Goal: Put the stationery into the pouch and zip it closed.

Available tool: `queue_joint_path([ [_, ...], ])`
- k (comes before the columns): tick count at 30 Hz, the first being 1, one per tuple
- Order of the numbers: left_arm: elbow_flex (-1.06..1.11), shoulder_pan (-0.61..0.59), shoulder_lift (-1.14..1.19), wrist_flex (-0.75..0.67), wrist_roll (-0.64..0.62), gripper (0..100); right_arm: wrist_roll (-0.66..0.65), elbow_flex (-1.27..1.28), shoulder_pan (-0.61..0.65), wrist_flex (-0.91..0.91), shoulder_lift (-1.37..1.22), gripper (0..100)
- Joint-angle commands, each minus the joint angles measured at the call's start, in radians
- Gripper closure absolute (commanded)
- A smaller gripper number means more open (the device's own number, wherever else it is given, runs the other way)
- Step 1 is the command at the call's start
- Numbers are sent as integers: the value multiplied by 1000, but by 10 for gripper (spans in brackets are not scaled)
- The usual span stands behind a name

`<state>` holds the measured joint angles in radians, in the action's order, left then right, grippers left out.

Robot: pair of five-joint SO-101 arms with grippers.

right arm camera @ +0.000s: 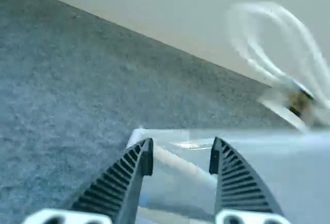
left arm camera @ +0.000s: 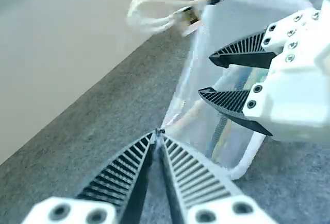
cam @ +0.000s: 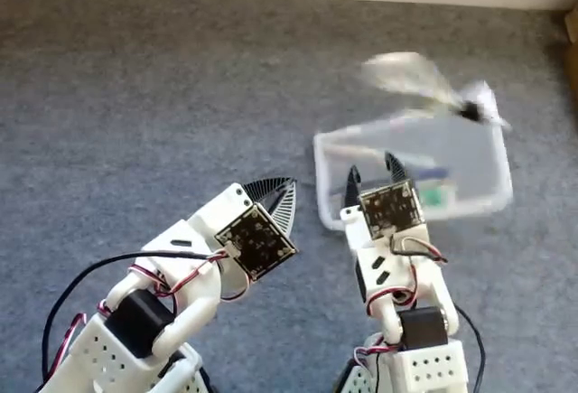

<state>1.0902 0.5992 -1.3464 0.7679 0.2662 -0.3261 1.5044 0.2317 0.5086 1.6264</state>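
Pouch [cam: 470, 163]: clear, just let go and still dropping, tilted, over the right half of the counter [cam: 135, 95]. Its long axis runs roughly parallel to the far edge. Stationery [cam: 433, 196] looks to be inside already.

Zip pull [cam: 470, 110]: at the pouch's far right corner. Its cord loop [cam: 406, 72] points left and is blurred. Cannot tell whether the zip is fully run.

Right pincer [cam: 372, 167]: 2 fingers spread wide, holding nothing, over the pouch's near left end.

Left pincer [left arm camera: 157, 134]: closed tight on nothing, just beside the pouch's left end.

Judgement: the zipping is over, and the right pincer has just let go of the pouch.
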Motion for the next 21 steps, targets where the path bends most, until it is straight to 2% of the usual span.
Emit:
queue_joint_path([
  [1,-5,-13,-16,-3,-9,994,-6,-16,7,2,-1,828],
  [8,-7,-48,-18,-5,-8,994,-6,-15,7,2,-1,832],
  [14,-8,-119,-18,-44,-8,994,-11,-24,7,2,1,998],
  [21,-7,-226,-19,-25,-9,994,-11,-25,5,1,2,992],
])
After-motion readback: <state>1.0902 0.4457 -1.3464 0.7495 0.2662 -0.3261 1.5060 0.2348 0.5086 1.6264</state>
